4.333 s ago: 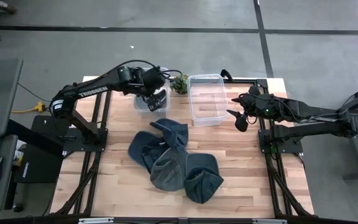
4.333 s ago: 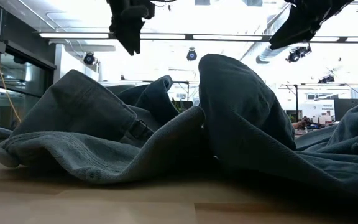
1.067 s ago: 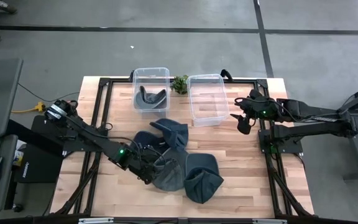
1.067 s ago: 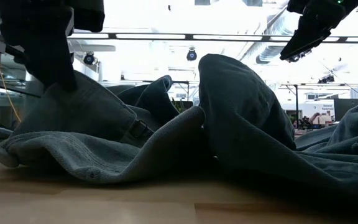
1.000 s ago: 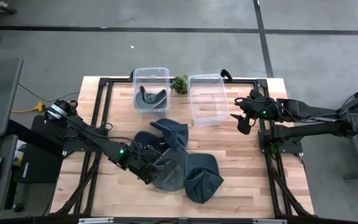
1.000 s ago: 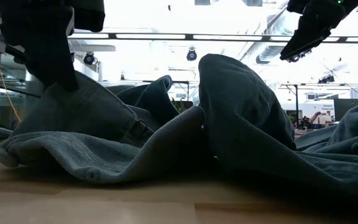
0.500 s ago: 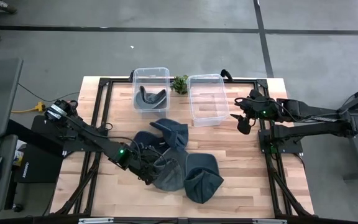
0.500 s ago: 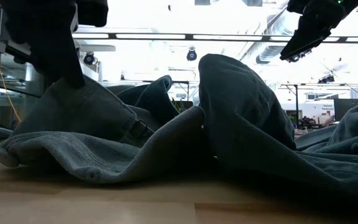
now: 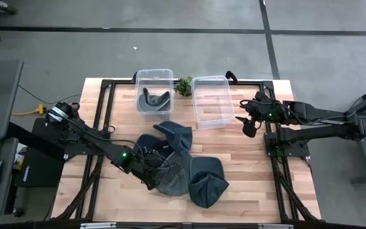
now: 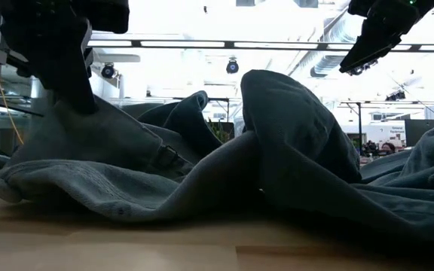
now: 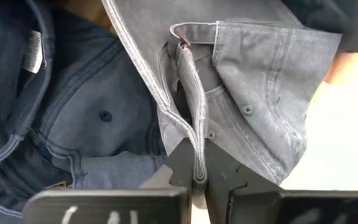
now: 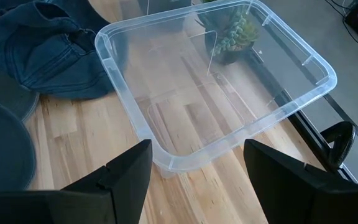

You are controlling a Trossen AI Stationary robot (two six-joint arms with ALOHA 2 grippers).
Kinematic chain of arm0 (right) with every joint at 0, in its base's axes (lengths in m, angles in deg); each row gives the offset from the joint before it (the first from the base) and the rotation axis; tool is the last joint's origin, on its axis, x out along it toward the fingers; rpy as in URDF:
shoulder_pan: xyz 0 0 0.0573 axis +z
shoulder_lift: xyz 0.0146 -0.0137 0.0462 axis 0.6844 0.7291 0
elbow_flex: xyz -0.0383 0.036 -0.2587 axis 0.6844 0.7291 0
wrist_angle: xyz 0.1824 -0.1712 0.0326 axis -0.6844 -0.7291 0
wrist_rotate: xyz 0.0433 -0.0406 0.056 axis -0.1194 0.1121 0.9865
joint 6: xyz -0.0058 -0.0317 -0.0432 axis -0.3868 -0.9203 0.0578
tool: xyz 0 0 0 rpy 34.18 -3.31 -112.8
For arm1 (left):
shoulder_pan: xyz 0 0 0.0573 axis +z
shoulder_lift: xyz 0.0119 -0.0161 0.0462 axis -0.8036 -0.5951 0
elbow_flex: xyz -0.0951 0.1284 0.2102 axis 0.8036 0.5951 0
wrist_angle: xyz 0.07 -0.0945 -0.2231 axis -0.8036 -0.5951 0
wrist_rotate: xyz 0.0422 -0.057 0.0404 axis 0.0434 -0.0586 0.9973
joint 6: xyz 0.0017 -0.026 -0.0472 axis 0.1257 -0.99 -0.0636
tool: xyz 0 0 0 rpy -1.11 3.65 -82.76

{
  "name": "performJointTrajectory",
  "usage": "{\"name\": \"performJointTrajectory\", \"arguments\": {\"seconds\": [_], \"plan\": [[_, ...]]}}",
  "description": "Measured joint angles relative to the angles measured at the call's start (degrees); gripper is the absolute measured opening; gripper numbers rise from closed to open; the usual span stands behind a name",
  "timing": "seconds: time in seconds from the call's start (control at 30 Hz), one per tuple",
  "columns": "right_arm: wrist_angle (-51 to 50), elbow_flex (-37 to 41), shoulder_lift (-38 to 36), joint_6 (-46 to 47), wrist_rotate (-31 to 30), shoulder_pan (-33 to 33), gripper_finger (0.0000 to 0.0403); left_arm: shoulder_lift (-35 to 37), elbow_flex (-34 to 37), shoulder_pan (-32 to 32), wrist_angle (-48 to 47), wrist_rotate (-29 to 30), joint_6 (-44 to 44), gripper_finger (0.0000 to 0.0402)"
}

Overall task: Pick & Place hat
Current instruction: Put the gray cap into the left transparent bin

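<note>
My left gripper [image 9: 150,176] is low over the hat pile [image 9: 180,165] at the desk's [image 9: 246,172] middle front, fingers [image 11: 188,163] pinched on a seam fold of a grey hat [image 11: 253,93]. In the left wrist view, that fold runs right between my two fingertips; a bluer hat [image 11: 73,118] with a white tag lies just beside it. In the low view, my left gripper [image 10: 66,71] presses on the left hump of denim.

The pile holds several blue-grey caps overlapping each other. One more hat [image 9: 154,102] sits inside the left clear bin [image 9: 154,75] at the back. The right clear bin [image 9: 211,81] stands beside it, with a small plant [image 9: 183,84] between them.

My right gripper [image 9: 245,122] hovers at the desk's right edge, near the right bin, fingers [image 12: 126,168] spread apart, holding nothing.
</note>
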Motion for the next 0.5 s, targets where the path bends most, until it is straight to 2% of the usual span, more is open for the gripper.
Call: {"name": "performJointTrajectory", "arguments": {"seconds": [0.33,0.5], "plan": [[0.0,0.0,0.0,0.3,0.0,0.0,0.0249,0.0,-2.3,-0.1,-0.7,-1.2,0.0,0.0004],[0.0,0.0,0.0,0.3,0.0,0.0,0.0249,0.0,-7.6,-0.2,-7.1,-1.7,0.0,0.0003]]}}
